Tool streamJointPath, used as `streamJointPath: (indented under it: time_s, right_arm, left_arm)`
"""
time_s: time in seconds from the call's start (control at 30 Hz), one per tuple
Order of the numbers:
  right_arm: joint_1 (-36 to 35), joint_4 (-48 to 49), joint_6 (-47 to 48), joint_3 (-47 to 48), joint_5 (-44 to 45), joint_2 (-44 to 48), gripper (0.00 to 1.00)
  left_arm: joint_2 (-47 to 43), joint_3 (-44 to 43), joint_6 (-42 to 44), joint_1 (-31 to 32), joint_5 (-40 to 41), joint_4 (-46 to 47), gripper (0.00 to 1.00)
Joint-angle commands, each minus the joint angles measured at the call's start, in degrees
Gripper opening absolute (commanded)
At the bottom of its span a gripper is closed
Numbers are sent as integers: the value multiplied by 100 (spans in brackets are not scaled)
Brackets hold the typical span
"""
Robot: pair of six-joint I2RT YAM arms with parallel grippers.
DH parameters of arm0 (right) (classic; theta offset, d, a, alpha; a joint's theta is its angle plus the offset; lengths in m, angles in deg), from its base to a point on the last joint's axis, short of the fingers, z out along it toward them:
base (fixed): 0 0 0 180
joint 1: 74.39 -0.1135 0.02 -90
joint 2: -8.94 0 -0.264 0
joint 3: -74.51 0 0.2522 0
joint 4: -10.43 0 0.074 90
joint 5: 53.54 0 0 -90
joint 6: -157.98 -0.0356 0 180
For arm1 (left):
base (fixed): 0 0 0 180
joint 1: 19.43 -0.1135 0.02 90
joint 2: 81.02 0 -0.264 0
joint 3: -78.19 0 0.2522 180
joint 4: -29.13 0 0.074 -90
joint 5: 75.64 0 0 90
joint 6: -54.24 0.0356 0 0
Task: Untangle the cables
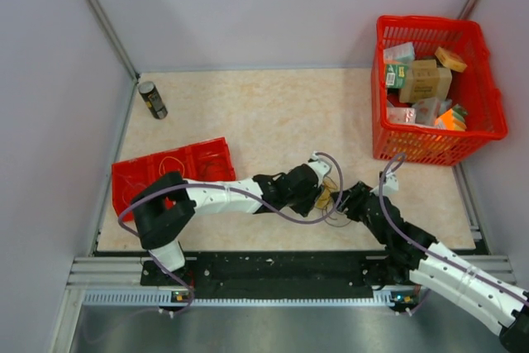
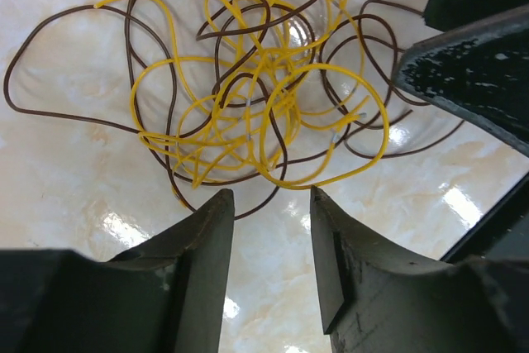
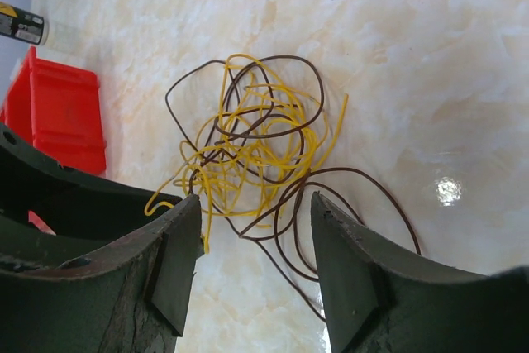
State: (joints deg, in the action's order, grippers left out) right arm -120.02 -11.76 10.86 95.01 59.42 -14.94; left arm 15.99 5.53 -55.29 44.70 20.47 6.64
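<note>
The cables are a small tangle of thin yellow and dark brown wires lying in loose loops on the marbled table. They show between the two grippers in the top view and in the right wrist view. My left gripper is open and empty, its tips just short of the tangle's near edge. My right gripper is open, with brown loops lying on the table between its fingers. The right gripper's finger shows in the left wrist view at the tangle's right side.
A red basket full of small boxes stands at the back right. A red bin sits at the left, also in the right wrist view. A dark can stands at the back left. Grey walls close in both sides.
</note>
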Motion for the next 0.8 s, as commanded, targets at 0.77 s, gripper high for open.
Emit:
streamJointPath:
  time_s: [0.77]
  right_arm:
    - [-17, 421, 201, 108, -81, -460, 55]
  left_arm:
    - [564, -342, 300, 81, -268, 83, 43]
